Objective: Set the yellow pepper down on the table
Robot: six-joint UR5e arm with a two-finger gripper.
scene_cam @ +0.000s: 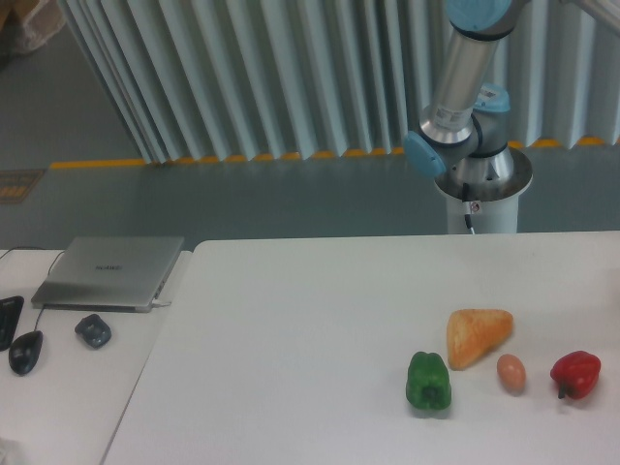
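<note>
We see the table, white, filling most of the lower frame, its left edge running diagonally down toward the bottom and its rear-left corner rounded near the laptop. The arm rises from its pedestal base behind the table's far edge and leaves the frame at the top, so the pincer is out of view and we can't tell whether it's open, closed or gripping anything. The yellow pepper is not visible anywhere in this view; we can't say where it is. Left of the table sits an adjoining desk with a closed grey laptop, a dark mouse and a small dark puck-like item, all off the table surface. On the table, everything clusters front-right: orange wedge-shaped lump, green pepper just left and in front of it, red pepper near the right frame edge, and a small brown egg-like piece between lump and red pepper. The items sit close but apart. Left and centre of the table carry nothing, wide white surface from the rear edge forward.
</note>
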